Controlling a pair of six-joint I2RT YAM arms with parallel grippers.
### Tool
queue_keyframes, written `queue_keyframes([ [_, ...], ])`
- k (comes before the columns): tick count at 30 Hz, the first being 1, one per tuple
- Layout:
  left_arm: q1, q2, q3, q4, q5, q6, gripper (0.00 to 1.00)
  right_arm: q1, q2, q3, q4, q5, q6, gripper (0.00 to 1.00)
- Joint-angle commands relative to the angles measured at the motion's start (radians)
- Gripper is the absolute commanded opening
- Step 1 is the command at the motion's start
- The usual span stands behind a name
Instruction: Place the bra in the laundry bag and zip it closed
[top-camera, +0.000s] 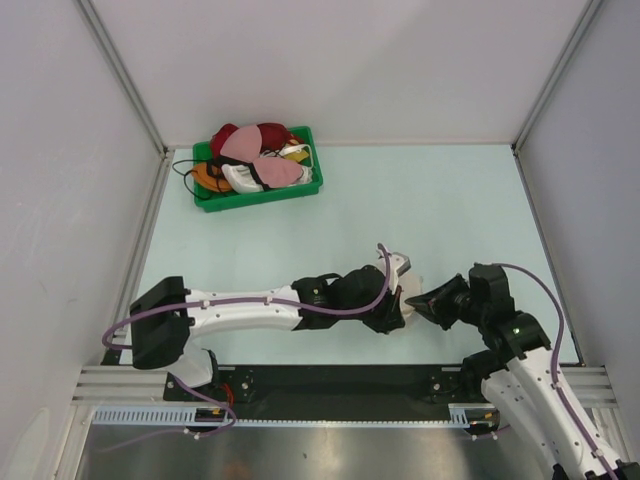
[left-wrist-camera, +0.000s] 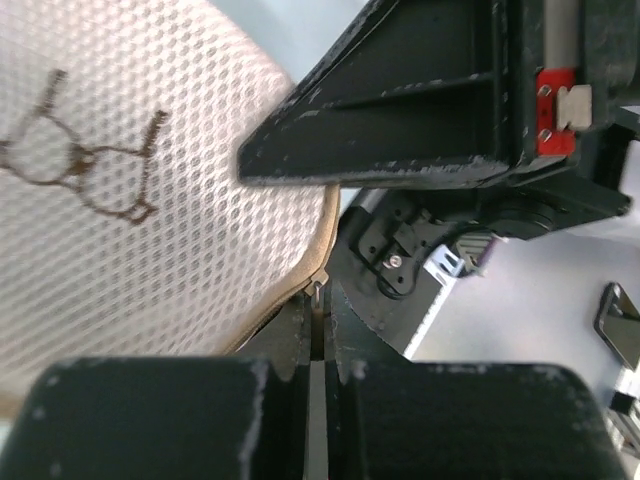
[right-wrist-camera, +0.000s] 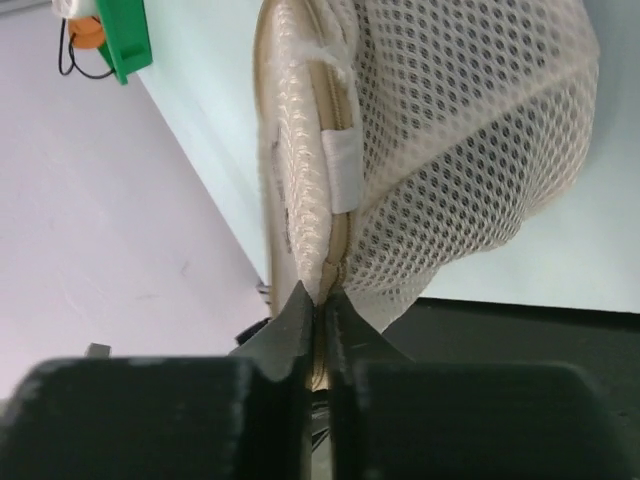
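Two arms, the left arm (top-camera: 250, 300) and the right arm (top-camera: 520, 375), reach over one pale mint-green table (top-camera: 420, 200), boxed in by white walls (top-camera: 340, 60) on aluminium posts (top-camera: 120, 75). One green bin (top-camera: 262, 198) stands at the far left of the table, heaped with bras (top-camera: 255, 150) in red, pink, white and orange, too tangled to count. One laundry bag (right-wrist-camera: 470, 140) of cream mesh is near the front edge between the two grippers, well apart from the bin. From above, the arms cover nearly all of it.

The left gripper (left-wrist-camera: 315, 305) has its fingers pressed together on a small metal piece (left-wrist-camera: 316, 291) at the bag's tan rim (the zip pull, by its look). The right gripper (right-wrist-camera: 320, 300) pinches that rim too, fingers closed on the seam. A brown stitched figure (left-wrist-camera: 85, 165) on the mesh is cut off at the edge of the left wrist view. What lies inside the bag cannot be made out.
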Motion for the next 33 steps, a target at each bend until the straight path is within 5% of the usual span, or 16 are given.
queue_keyframes([
  [1, 0.042, -0.023, -0.030, -0.049, -0.079, -0.003, 0.00, -0.061, 0.087, 0.031, 0.090, -0.036, -0.076, 0.00],
  [10, 0.334, -0.240, -0.265, -0.138, -0.152, 0.114, 0.00, -0.147, 0.313, 0.081, 0.246, -0.265, -0.332, 0.00],
  [16, 0.295, -0.345, -0.258, -0.152, -0.098, 0.155, 0.00, -0.134, 0.583, 0.251, 0.309, -0.325, -0.490, 0.00],
  [23, 0.096, -0.333, -0.185, -0.046, -0.041, 0.022, 0.00, -0.026, 0.942, 0.616, 0.249, -0.300, -0.605, 0.02],
  [28, 0.077, -0.192, -0.104, 0.000, -0.030, -0.013, 0.00, -0.026, 1.060, 0.712, 0.172, -0.210, -0.663, 0.29],
  [33, 0.090, -0.104, -0.021, -0.035, -0.066, -0.003, 0.00, -0.041, 0.930, 0.672, 0.036, 0.042, -0.748, 0.74],
])
